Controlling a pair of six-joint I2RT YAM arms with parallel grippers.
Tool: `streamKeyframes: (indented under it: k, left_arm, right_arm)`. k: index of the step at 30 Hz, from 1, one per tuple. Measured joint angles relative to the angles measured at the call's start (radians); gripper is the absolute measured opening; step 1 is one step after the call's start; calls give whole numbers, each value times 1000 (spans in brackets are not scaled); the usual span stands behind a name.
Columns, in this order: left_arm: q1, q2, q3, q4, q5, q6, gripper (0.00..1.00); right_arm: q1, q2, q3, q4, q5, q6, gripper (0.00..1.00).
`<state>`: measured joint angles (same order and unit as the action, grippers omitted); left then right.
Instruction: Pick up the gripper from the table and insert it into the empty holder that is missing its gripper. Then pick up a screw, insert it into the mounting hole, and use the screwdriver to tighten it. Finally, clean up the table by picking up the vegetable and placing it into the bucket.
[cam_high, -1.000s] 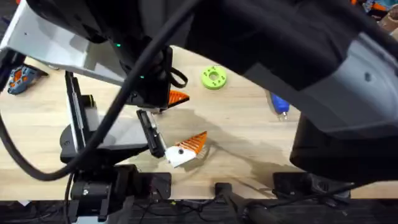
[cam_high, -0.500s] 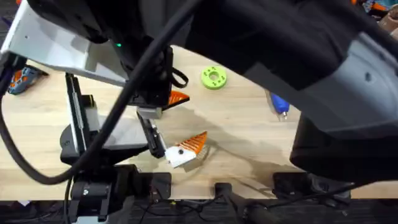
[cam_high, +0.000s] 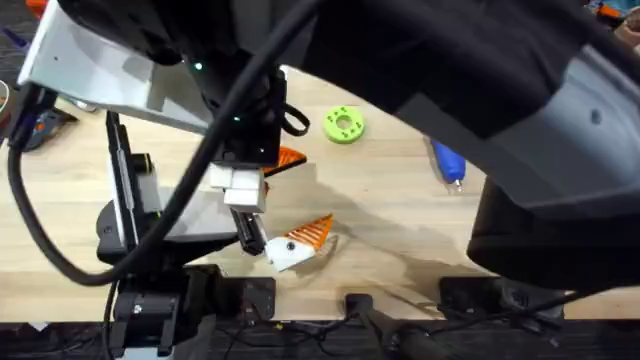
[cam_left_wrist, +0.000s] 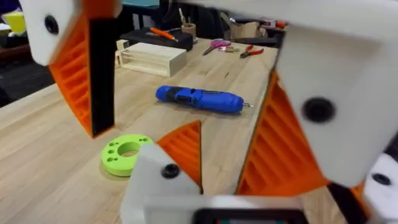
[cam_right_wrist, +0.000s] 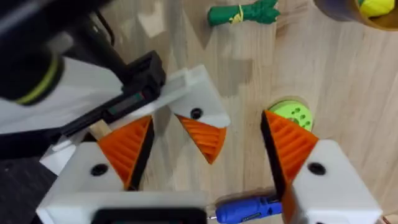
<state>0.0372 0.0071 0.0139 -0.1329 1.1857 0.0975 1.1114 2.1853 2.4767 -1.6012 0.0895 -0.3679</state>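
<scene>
Both my tools are empty. The left gripper (cam_left_wrist: 186, 115) stands wide open, and so does the right gripper (cam_right_wrist: 208, 158). The loose orange gripper (cam_right_wrist: 204, 138) lies between each pair of pads, set against the white holder (cam_right_wrist: 200, 93) just beside the lime-green disc (cam_right_wrist: 292, 115). I cannot tell whether it is fully home. As I judge it, the step in hand is seating the wedge. I would press it square into the bracket with one gripper and steady the bracket with the other, keeping the mounting hole (cam_right_wrist: 196, 114) uncovered for the screw. The blue screwdriver (cam_high: 447, 165) lies well apart on the table (cam_high: 400, 220). The vegetable (cam_right_wrist: 242, 14) lies near the bucket (cam_right_wrist: 367, 9).

Compared with a second ago, my left arm has shifted slightly up and to the right in the overhead view. That uncovers a white bracket (cam_high: 235, 185) that was mostly hidden. The wedge, disc and screwdriver have not moved.
</scene>
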Motion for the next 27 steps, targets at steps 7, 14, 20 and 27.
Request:
streamKeyframes:
  k: [7,14,20,27]
  left_arm:
    - [0,0,0,0,-1,0,985]
    - [0,0,0,0,-1,0,985]
    - [0,0,0,0,-1,0,985]
    - [0,0,0,0,-1,0,985]
  right_arm:
    - [-7,-3,20,-10,-4,2,994]
    - [-40,-4,135,-15,-19,29,994]
    - [-87,-8,152,-15,-27,67,994]
    - [-154,-15,152,-16,-27,132,994]
